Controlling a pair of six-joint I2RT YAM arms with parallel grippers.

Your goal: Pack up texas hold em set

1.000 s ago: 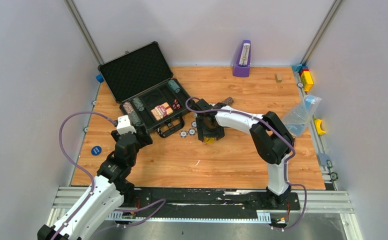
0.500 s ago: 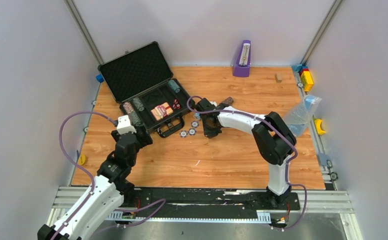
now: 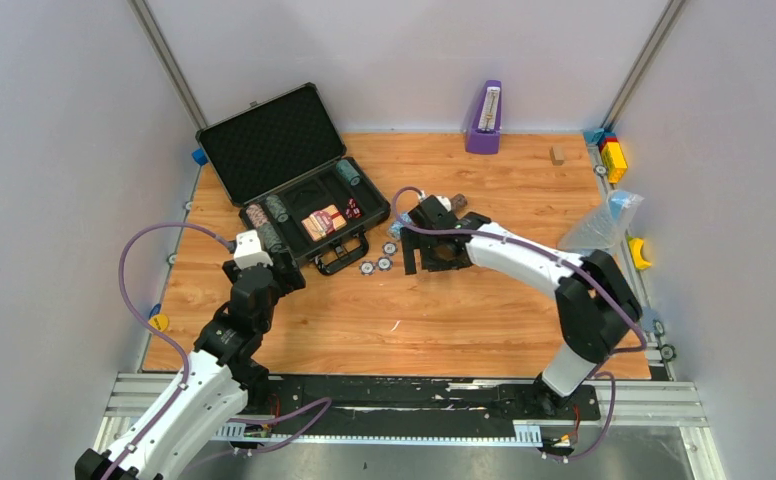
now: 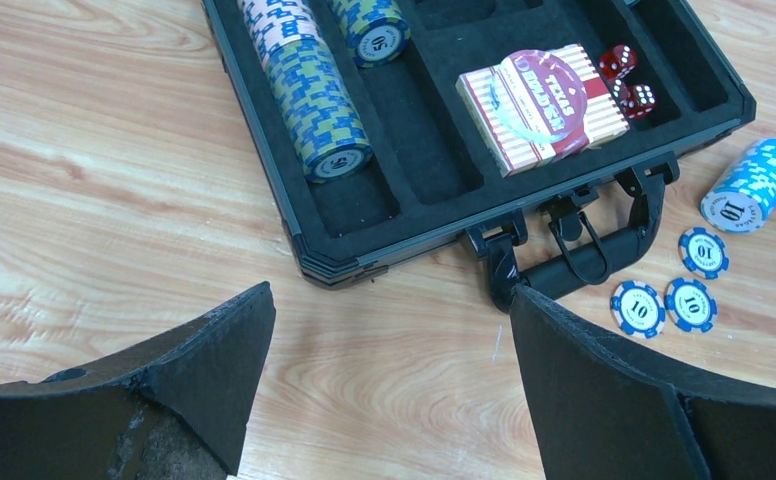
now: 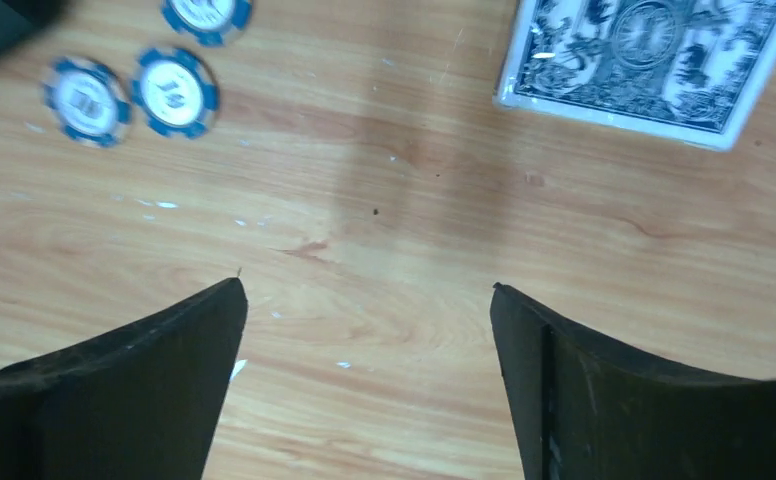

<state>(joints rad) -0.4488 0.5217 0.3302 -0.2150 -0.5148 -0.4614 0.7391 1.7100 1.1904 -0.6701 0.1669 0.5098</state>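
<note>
The dark grey briefcase (image 3: 264, 145) lies open at the back left, its rim (image 4: 359, 262) and black handle (image 4: 584, 265) just ahead of my left gripper (image 4: 392, 290), which is open and empty. Inside it are striped chip rolls (image 4: 309, 100), a red card deck (image 4: 539, 105) and red dice (image 4: 629, 80). A blue chip roll (image 4: 754, 185) and loose blue chips (image 4: 664, 300) lie on the wood beside the handle. My right gripper (image 5: 367, 290) hangs open over bare wood. The loose chips (image 5: 174, 92) are ahead to its left and a black-and-white card deck (image 5: 649, 55) ahead to its right.
A purple metronome (image 3: 484, 118) stands at the back edge. A small wooden block (image 3: 557, 154), coloured toy blocks (image 3: 612, 152) and a clear plastic bag (image 3: 599, 225) are along the right side. A yellow thing (image 3: 157, 322) lies off the table's left edge.
My right arm's elbow swung right and its gripper shifted slightly right. The blue disc has moved to the table's left edge and a yellow thing lies there now. The left arm stayed still.
</note>
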